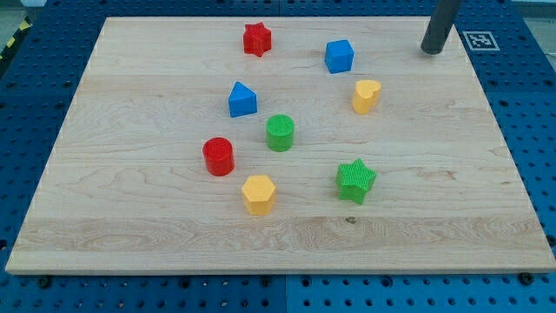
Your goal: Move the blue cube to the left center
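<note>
Camera view: the rod enters from the view's top edge, so its upper part is cut off. My tip (432, 50) rests at the board's upper right, well apart from every block and to the view's right of the blue cube (339, 56). The arm carries no jaws; it ends in the bare rod, which holds nothing.

The blue cube sits in the upper part of the wooden board (130, 217), right of centre. It stands flat, with one vertical edge turned toward the view's bottom. It has no long axis.

The red star (256, 39) lies to its left, the yellow heart (366, 96) just below it. The blue triangular block (242, 100), green cylinder (280, 132), red cylinder (219, 156), yellow hexagon (259, 194) and green star (355, 180) lie lower.
</note>
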### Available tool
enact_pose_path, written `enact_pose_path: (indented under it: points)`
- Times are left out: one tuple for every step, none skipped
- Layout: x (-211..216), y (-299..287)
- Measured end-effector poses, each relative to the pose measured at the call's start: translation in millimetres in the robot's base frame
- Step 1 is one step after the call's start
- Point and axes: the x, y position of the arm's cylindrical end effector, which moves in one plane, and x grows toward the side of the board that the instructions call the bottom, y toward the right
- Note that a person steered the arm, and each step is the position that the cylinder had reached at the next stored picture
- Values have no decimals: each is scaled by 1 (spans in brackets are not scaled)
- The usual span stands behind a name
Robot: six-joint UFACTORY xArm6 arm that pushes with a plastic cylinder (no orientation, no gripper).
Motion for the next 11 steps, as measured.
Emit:
enact_pose_path:
  points:
    - [5,-58]
    - [13,-126]
    - [13,-132]
    - [13,-136]
    - [27,-136]
    - [43,-138]
    - [45,-145]
    - [32,-145]
    - [25,-148]
    - [28,-175]
    - [40,-211]
